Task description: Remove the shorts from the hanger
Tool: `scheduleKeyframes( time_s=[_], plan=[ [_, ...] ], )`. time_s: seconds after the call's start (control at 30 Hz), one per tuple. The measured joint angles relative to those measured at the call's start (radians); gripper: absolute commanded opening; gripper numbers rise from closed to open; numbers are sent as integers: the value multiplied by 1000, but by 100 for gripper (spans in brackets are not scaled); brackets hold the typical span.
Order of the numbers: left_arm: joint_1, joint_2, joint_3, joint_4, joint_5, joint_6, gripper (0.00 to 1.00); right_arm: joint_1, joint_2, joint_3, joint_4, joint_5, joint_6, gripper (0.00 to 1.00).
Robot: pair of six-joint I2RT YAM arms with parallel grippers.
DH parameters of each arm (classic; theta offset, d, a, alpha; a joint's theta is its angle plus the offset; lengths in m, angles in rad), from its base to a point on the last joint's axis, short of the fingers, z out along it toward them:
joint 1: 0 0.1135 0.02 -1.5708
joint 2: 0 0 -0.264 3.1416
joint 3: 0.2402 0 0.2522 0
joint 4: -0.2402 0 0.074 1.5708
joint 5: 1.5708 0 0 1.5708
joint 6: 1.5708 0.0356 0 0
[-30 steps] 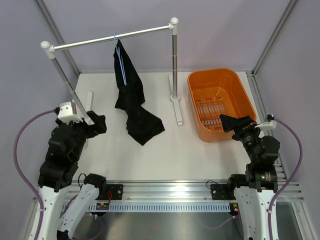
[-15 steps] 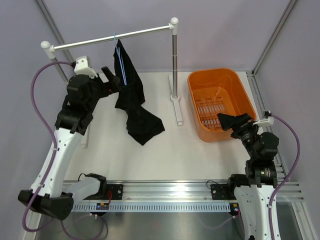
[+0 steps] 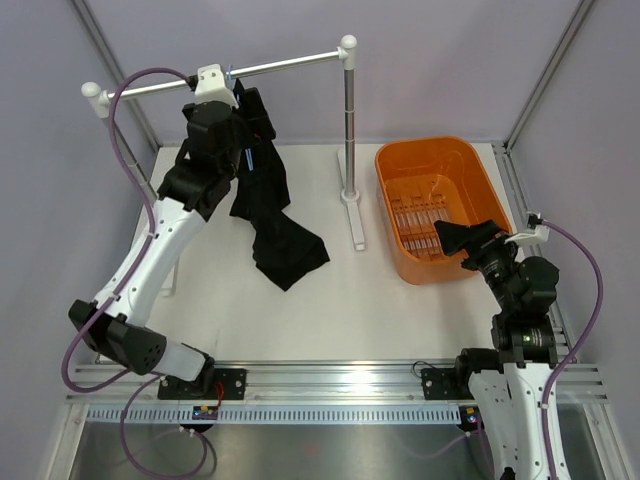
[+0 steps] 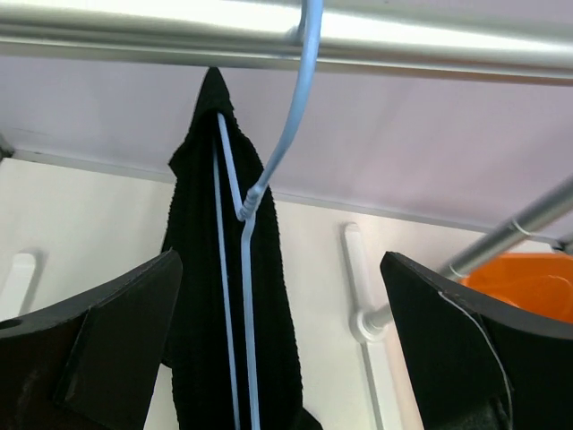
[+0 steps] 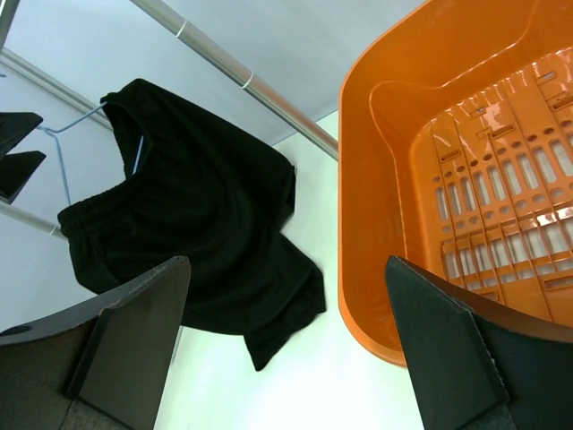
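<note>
A pair of plain black soft fabric shorts (image 3: 268,195) hangs from a thin light-blue wire hanger (image 3: 247,152), whose hook sits over a thick silver rail with white end caps (image 3: 290,65). Their lower end hangs over the white table (image 3: 370,300), left of the rack's upright post (image 3: 347,120). The left gripper (image 3: 252,112) is raised to the top of the hanger. From above its black fingers merge with the black cloth, so contact cannot be judged there. The left wrist view shows the left gripper (image 4: 279,260) with its fingers (image 4: 107,340) spread wide and nothing clamped. The hanger's twisted neck (image 4: 246,210) and the shorts (image 4: 197,269) are framed between them, farther off. The top of the hook is cut off by the frame edge, and the hanger's lower bar is only partly in view. The right gripper (image 3: 462,240) hovers over the near edge of a rectangular orange plastic tub with a slotted floor (image 3: 392,200), its fingers (image 5: 125,345) also held apart and empty. In the right wrist view the shorts (image 5: 197,224) cover most of the hanger (image 5: 64,170), and the tub (image 5: 376,224) runs off the right edge.
</note>
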Motion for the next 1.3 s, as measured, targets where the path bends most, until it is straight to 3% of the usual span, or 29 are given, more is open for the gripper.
scheduleKeyframes(
  time_s=[0.2,0.47,0.77,0.93,1.17,1.3],
  plan=[
    [-7,72,12,31,-141,31,99,0,66,53,-14,5,-25,99],
    [-7,105,7,113,-215,65,98,0,86,54,-13,4,-26,99],
    [-7,189,58,79,-222,68,82,0,90,53,-12,5,-26,99],
    [-7,189,58,77,-222,69,62,0,91,53,-6,5,-26,99],
    [-7,188,58,77,-225,84,26,0,98,50,-4,5,-26,99],
    [-7,188,58,76,-230,90,13,0,99,41,7,4,-24,100]
  ],
)
